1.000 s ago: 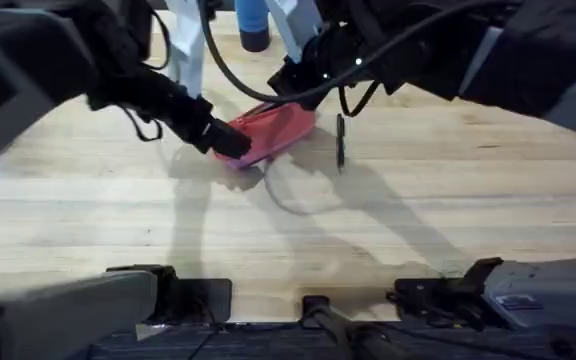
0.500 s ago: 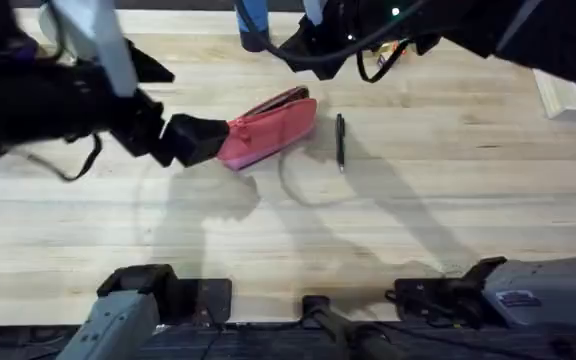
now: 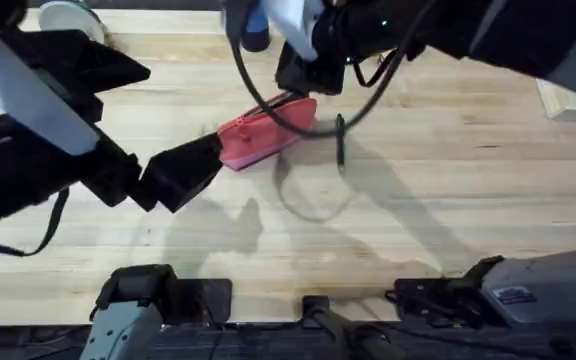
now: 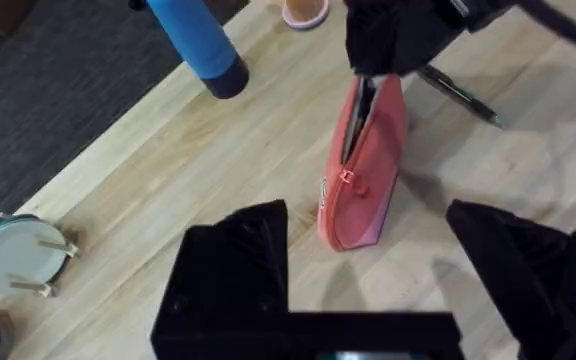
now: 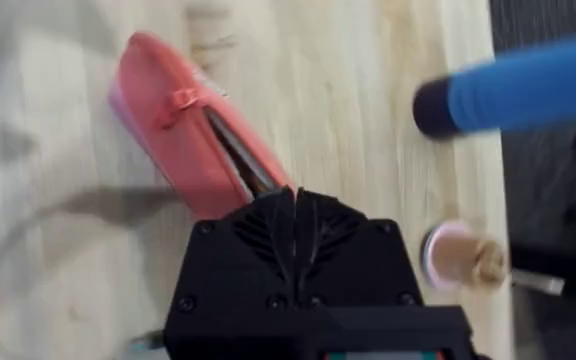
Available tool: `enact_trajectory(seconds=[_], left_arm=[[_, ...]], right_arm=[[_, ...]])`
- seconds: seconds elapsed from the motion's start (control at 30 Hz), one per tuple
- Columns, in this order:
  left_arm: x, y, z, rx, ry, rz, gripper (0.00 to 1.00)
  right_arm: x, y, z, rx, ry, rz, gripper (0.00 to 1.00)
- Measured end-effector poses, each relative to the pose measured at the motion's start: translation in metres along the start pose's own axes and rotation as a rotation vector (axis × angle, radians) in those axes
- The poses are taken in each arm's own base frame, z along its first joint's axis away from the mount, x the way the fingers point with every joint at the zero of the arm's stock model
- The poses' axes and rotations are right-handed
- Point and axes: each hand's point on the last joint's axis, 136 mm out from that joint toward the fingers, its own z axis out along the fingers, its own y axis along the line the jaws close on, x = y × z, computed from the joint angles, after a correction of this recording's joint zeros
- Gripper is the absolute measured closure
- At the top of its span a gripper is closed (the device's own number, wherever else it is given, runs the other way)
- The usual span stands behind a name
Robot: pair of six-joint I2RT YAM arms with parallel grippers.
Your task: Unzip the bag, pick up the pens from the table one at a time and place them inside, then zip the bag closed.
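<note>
Since half a second ago the left end effector (image 3: 206,160) has lifted away from the bag (image 3: 260,133) and drawn back, fingers spread. The right end effector (image 3: 298,88), pressed together, sits at the bag's far end. The pen (image 3: 340,140) lies on the table (image 3: 448,180) just right of the bag. No writing is legible.

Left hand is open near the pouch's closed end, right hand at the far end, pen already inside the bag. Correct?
Not quite. The pen lies on the table beside the bag, as the overhead view shows. The left hand is open; the right hand is at the far end.
</note>
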Motion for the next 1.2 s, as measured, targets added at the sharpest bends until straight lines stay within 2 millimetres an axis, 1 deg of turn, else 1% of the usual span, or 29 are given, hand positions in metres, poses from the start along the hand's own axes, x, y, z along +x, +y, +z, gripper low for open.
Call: enact_trajectory(seconds=[0.13, 0.27, 0.43, 0.5, 0.67, 0.73, 0.83, 1.07, 1.2], left_arm=[[0.002, -0.001, 0.0, 0.005, 0.007, -0.014, 0.007], [0.0, -0.003, -0.004, 0.008, 0.011, -0.029, 0.007], [-0.019, 0.0, -0.02, -0.018, -0.031, -0.034, 0.009], [-0.027, 0.001, -0.027, -0.026, -0.053, -0.04, 0.009], [-0.038, -0.004, -0.036, -0.003, -0.072, -0.066, 0.01], [-0.04, -0.005, -0.035, 0.022, -0.062, -0.085, 0.01], [-0.039, -0.005, -0.029, 0.064, -0.03, -0.122, 0.009], [-0.029, 0.001, -0.007, 0.139, 0.058, -0.201, 0.006], [-0.028, 0.001, -0.004, 0.145, 0.066, -0.207, 0.007]], right_arm=[[0.004, 0.01, 0.014, -0.058, -0.001, -0.148, 0.973], [0.012, 0.018, 0.03, -0.106, 0.011, -0.206, 0.973], [0.02, 0.024, 0.042, -0.138, 0.027, -0.23, 0.973], [0.021, 0.024, 0.042, -0.14, 0.027, -0.237, 0.973], [0.021, 0.024, 0.044, -0.142, 0.027, -0.258, 0.973], [0.024, 0.026, 0.047, -0.152, 0.033, -0.257, 0.973], [0.029, 0.029, 0.055, -0.17, 0.045, -0.257, 0.973], [0.038, 0.036, 0.068, -0.203, 0.065, -0.252, 0.973], [0.044, 0.04, 0.076, -0.222, 0.077, -0.246, 0.974]])
